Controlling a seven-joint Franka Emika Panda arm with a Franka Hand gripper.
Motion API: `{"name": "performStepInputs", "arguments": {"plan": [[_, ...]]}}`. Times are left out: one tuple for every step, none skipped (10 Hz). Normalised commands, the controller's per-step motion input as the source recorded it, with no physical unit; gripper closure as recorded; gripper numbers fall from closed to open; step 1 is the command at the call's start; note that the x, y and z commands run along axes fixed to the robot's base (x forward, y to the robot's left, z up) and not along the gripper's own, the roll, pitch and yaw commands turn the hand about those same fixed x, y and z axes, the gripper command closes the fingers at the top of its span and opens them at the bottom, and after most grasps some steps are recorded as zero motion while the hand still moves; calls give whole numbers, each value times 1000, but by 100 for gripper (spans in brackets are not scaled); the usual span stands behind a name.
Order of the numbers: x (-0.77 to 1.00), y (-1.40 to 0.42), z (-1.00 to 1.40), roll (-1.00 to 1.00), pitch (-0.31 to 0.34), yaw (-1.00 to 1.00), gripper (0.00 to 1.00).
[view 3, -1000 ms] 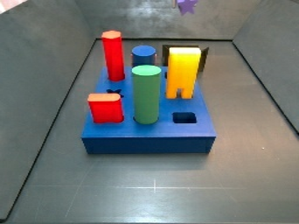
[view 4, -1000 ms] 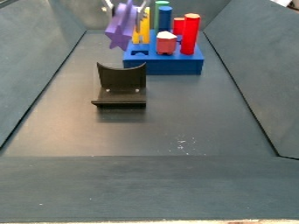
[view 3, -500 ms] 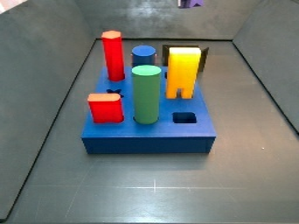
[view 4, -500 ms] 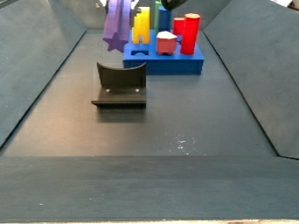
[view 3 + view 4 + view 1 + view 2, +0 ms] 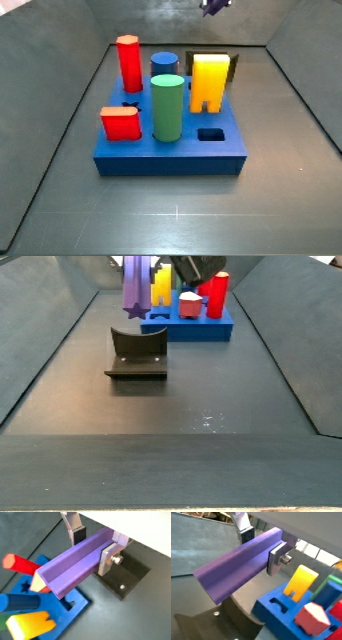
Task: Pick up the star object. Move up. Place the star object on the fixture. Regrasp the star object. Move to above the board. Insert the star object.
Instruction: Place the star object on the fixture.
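My gripper (image 5: pixel 93 546) is shut on the star object (image 5: pixel 70 564), a long purple prism clamped across its width between the two silver fingers (image 5: pixel 278 558). In a side view the star object (image 5: pixel 136 286) hangs nearly upright, high above the black fixture (image 5: pixel 138 353), its top cut off by the frame edge. The blue board (image 5: pixel 201 328) lies behind the fixture. In a wrist view the board (image 5: pixel 75 604) and the fixture (image 5: pixel 135 573) both lie below the held prism.
On the board (image 5: pixel 174 152) stand a red hexagonal peg (image 5: pixel 130 63), a green cylinder (image 5: pixel 166 107), a blue cylinder (image 5: pixel 164 63), a yellow arch (image 5: pixel 210 82) and a red block (image 5: pixel 120 123). A square hole (image 5: pixel 211 134) is open. Sloped grey walls enclose the floor.
The gripper has turned the star object from tilted to nearly upright above the fixture. In a side view it is still at the top edge.
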Motion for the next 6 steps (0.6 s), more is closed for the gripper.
{"name": "performStepInputs", "arguments": {"plan": [[80, 44, -18, -339, 98, -139, 100], [75, 31, -8, -264, 78, -138, 100], [127, 132, -1000, -1000, 226, -132, 100], [131, 139, -1000, -1000, 212, -145, 100], [157, 136, -1000, -937, 215, -189, 100], [173, 132, -1000, -834, 192, -197, 100]]}}
